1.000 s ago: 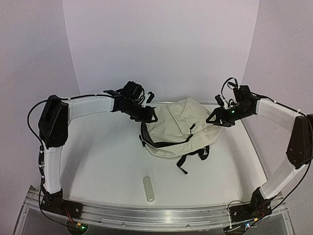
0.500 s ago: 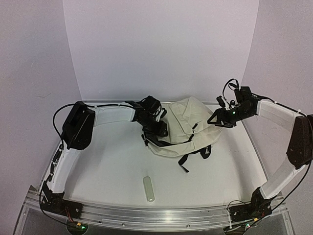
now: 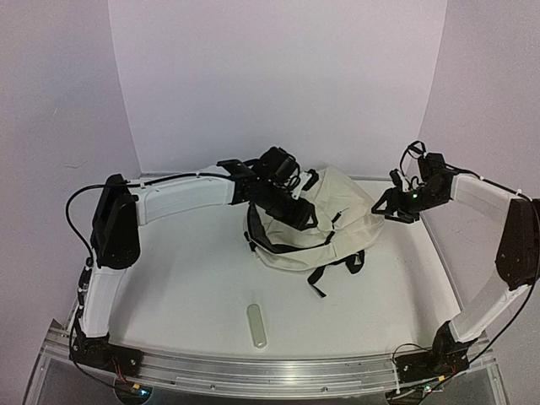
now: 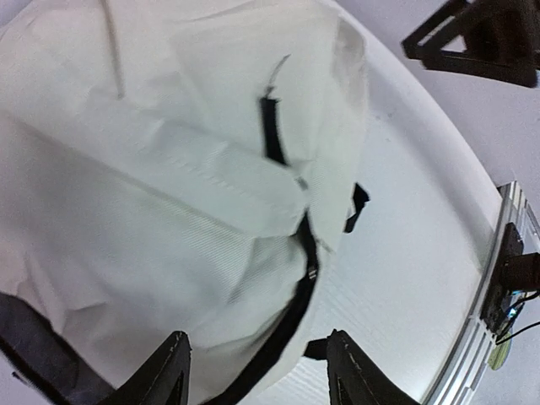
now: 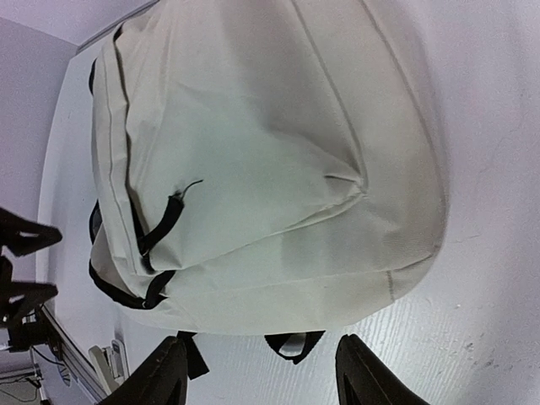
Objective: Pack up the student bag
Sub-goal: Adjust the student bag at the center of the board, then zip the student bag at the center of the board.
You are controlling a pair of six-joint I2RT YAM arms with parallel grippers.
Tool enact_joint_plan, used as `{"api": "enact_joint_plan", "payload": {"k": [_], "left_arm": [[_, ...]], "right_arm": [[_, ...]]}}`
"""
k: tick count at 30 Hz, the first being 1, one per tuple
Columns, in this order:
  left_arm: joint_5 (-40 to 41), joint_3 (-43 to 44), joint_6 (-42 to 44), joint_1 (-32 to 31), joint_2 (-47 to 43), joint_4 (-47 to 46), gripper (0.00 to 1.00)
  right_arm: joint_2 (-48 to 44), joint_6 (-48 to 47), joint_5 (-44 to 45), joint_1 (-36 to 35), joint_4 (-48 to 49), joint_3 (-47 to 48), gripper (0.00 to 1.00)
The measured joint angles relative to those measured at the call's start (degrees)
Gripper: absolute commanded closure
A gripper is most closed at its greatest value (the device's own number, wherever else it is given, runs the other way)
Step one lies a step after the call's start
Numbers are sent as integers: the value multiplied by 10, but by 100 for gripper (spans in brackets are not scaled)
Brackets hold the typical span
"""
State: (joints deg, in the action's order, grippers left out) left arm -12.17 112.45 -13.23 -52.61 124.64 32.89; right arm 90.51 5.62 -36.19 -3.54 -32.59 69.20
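The student bag [image 3: 325,221] is a cream backpack with black zipper lines and black straps, lying in the middle of the table. My left gripper [image 3: 297,213] hovers over the bag's left part, near the dark zipper opening. In the left wrist view its jaws [image 4: 257,373] stand apart, open, above the cream fabric [image 4: 152,194] and the black zipper, holding nothing. My right gripper [image 3: 391,207] is just off the bag's right side. It is open [image 5: 263,375] and empty, and faces the bag [image 5: 261,160] and its black strap loop.
A pale oblong object [image 3: 256,326] lies on the white table toward the front edge. The metal rail [image 3: 278,371] runs along the near edge with both arm bases on it. The right gripper [image 4: 477,38] shows at the top right of the left wrist view.
My left arm has swung to the right, from the bag's left edge to over the bag. My right gripper has drawn back a little to the right.
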Motion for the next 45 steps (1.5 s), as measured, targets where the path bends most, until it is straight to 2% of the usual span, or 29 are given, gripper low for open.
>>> {"api": "enact_joint_plan", "payload": {"k": [8, 20, 27, 34, 42, 45], "left_arm": [[-6, 97, 2, -41, 68, 23, 46], [16, 135, 2, -45, 127, 52, 46], [20, 138, 2, -45, 130, 50, 47], [25, 147, 10, -45, 146, 46, 49], [34, 147, 13, -45, 153, 47, 53], [37, 147, 13, -45, 153, 48, 57]], "right_arm": [[31, 14, 14, 13, 1, 26, 36], [95, 17, 65, 13, 1, 70, 32], [135, 14, 52, 17, 8, 74, 39], [152, 16, 12, 22, 13, 74, 57], [155, 18, -27, 10, 17, 67, 60], [155, 18, -28, 7, 21, 64, 62]]}}
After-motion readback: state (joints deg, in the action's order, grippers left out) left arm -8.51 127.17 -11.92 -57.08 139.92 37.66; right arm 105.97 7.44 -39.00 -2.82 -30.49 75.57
